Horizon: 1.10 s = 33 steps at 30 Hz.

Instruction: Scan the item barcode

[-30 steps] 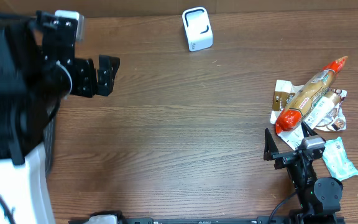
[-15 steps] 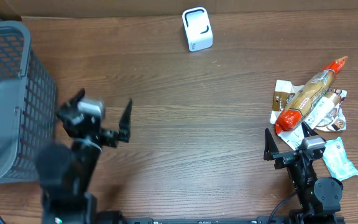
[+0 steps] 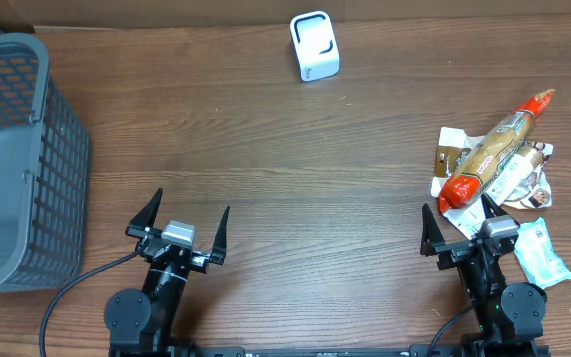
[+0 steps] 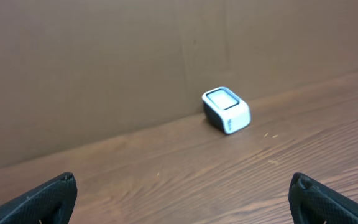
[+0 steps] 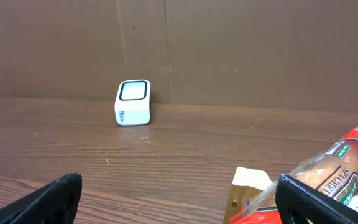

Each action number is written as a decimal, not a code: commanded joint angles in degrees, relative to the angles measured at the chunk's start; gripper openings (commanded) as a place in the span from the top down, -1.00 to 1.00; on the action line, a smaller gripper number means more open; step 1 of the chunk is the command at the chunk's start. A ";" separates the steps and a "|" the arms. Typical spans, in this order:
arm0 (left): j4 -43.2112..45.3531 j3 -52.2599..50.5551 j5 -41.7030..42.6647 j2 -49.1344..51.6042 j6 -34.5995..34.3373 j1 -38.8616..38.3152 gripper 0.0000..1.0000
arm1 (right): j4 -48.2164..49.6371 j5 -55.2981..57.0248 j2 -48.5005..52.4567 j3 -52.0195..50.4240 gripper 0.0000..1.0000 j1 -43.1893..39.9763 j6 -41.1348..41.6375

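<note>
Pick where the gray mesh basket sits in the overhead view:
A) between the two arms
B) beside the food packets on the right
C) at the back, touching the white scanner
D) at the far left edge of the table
D: the basket stands at the far left, well apart from the white scanner at the back and the food packets on the right.

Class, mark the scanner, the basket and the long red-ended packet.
scanner [image 3: 314,46], overhead view, its white top face
basket [image 3: 62,149], overhead view, its mesh side wall
long red-ended packet [image 3: 492,149], overhead view, middle of the wrapper
</note>
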 commanded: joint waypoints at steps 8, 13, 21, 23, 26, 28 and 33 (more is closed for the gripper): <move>1.75 -8.87 -7.21 -6.21 2.45 -0.42 -1.00 | 0.22 0.35 -0.57 -0.57 -1.00 0.22 0.20; 3.19 -12.72 -6.71 -7.54 2.97 -0.42 -0.99 | 0.22 0.35 -0.57 -0.57 -1.00 0.22 0.20; 1.62 -12.68 -6.71 -7.50 1.25 -0.42 -0.99 | 0.22 0.37 -0.57 -0.57 -1.00 0.22 0.20; 1.62 -12.68 -6.73 -7.50 1.25 -0.42 -0.99 | 0.22 0.37 -0.57 -0.57 -1.00 0.22 0.20; 1.62 -12.68 -6.73 -7.50 1.25 -0.42 -0.99 | 0.22 0.35 -0.57 -0.57 -1.00 0.22 0.20; 1.62 -12.68 -6.71 -7.50 1.25 -0.39 -0.99 | 0.22 0.35 -0.57 -0.57 -1.00 0.22 0.20; 1.62 -12.68 -6.73 -7.48 1.25 -0.39 -0.99 | 0.22 0.35 -0.57 -0.57 -1.00 0.22 0.20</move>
